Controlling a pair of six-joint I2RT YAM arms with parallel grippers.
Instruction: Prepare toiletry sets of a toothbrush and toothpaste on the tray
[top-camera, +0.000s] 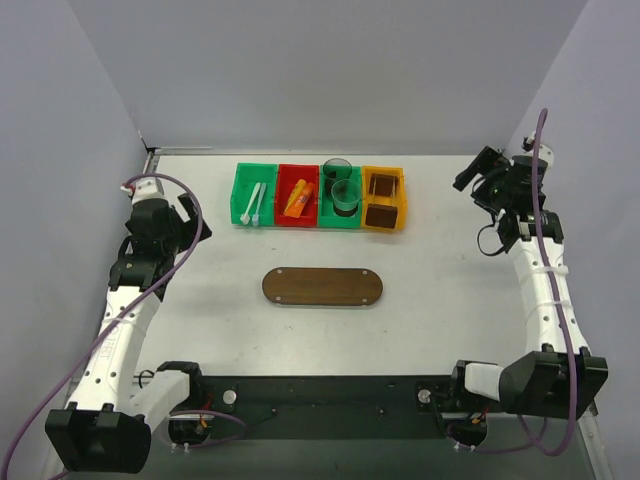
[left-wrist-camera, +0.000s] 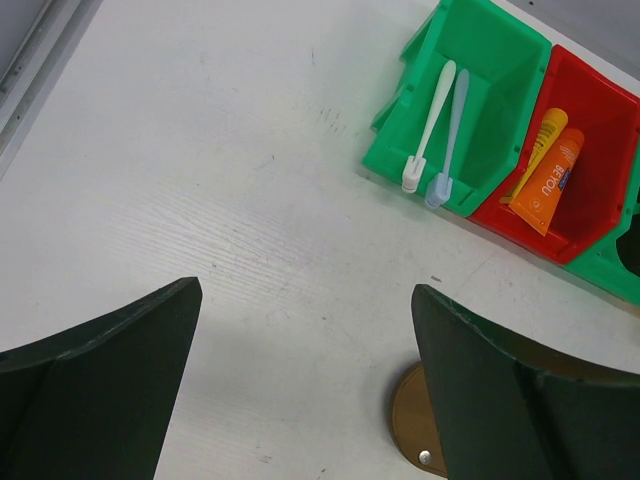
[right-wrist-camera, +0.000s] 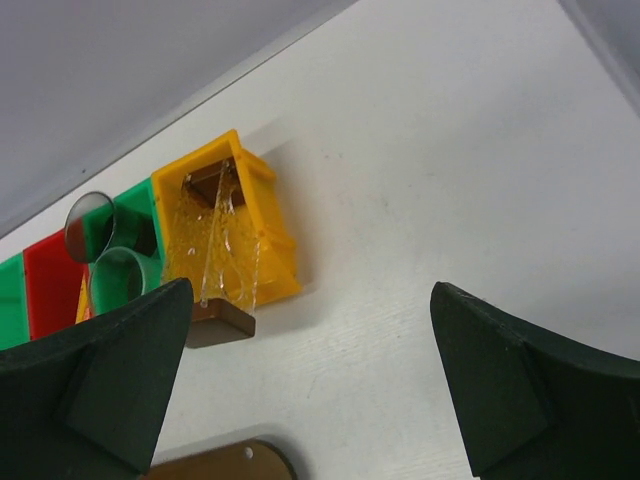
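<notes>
On the tray (top-camera: 322, 287) you have nothing yet; both toothbrushes (left-wrist-camera: 432, 115) lie in the green bin (left-wrist-camera: 500, 50), both toothpaste tubes (left-wrist-camera: 550, 175) in the red bin (left-wrist-camera: 600, 110); left gripper (left-wrist-camera: 305, 300) and right gripper (right-wrist-camera: 310, 295) stand wide, empty.

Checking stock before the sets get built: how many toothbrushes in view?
2. Both lie side by side in the leftmost green bin: a white toothbrush and a faintly bluish toothbrush. None seems hidden.
</notes>
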